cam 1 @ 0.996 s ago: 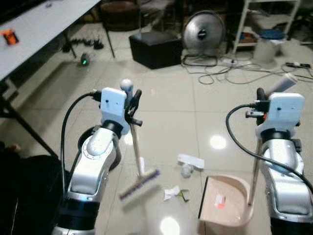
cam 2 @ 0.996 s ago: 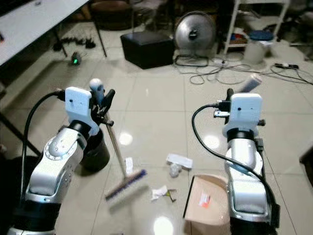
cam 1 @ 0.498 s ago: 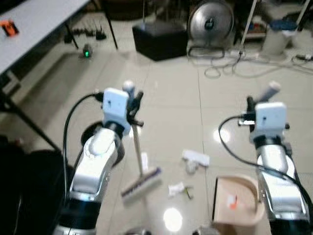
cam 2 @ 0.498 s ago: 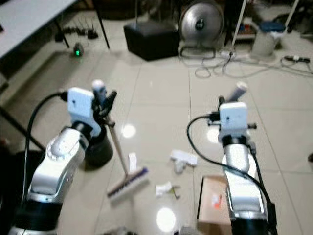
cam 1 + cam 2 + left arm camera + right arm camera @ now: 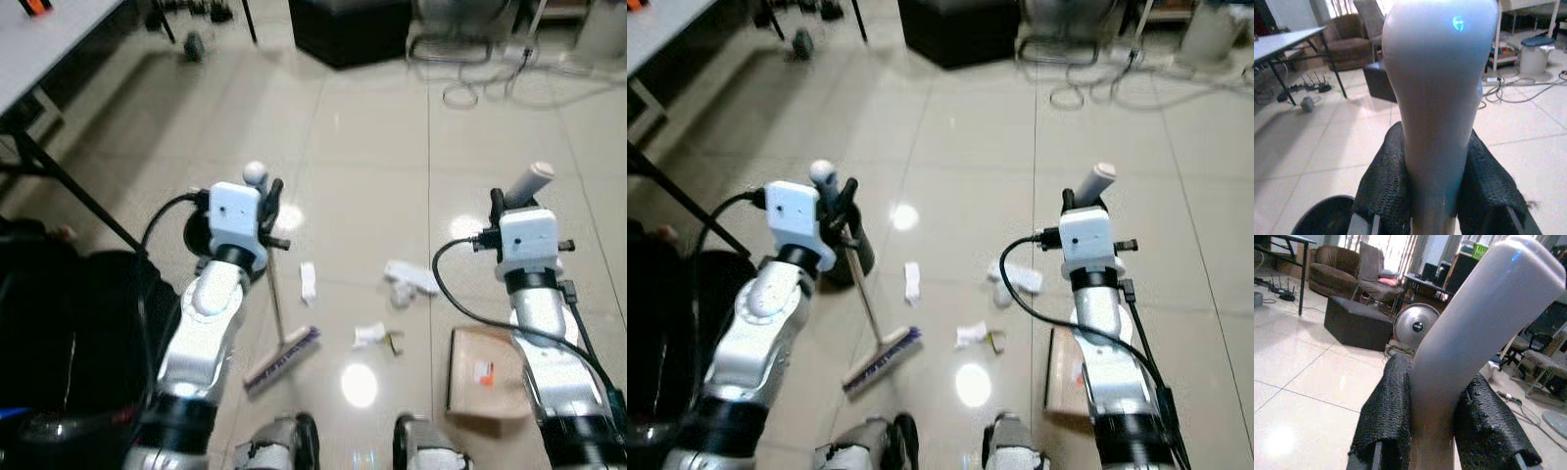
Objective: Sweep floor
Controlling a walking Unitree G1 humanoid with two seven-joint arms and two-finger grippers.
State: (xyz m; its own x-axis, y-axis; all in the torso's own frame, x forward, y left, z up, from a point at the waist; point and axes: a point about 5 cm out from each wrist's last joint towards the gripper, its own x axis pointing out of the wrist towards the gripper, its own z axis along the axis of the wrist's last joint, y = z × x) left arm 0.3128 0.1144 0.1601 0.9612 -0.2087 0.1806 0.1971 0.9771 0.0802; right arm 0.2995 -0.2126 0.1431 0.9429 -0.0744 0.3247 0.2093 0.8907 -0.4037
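Note:
My left gripper (image 5: 268, 210) is shut on a broom's handle (image 5: 273, 294) near its rounded grey top, which sits between the black pads (image 5: 1383, 186). The broom slants down to its purple-bristled head (image 5: 282, 359) on the tiled floor. My right gripper (image 5: 499, 208) is shut on the long grey handle (image 5: 1469, 342) of a beige dustpan (image 5: 487, 387), which rests on the floor at my right. Between broom and dustpan lie scraps of litter: a white paper strip (image 5: 308, 282), a crumpled white wad (image 5: 409, 279) and a small white piece (image 5: 370, 335).
A black round bin (image 5: 838, 264) stands behind the left arm, with a black bag (image 5: 59, 333) and a table's legs (image 5: 69, 191) further left. A black box (image 5: 353, 29) and cables (image 5: 490, 83) lie far ahead. My feet (image 5: 284, 446) show at the bottom.
The whole view has tipped downward and shifted, so my feet now show. Both grippers keep their hold on the broom and dustpan handles; the litter lies as before.

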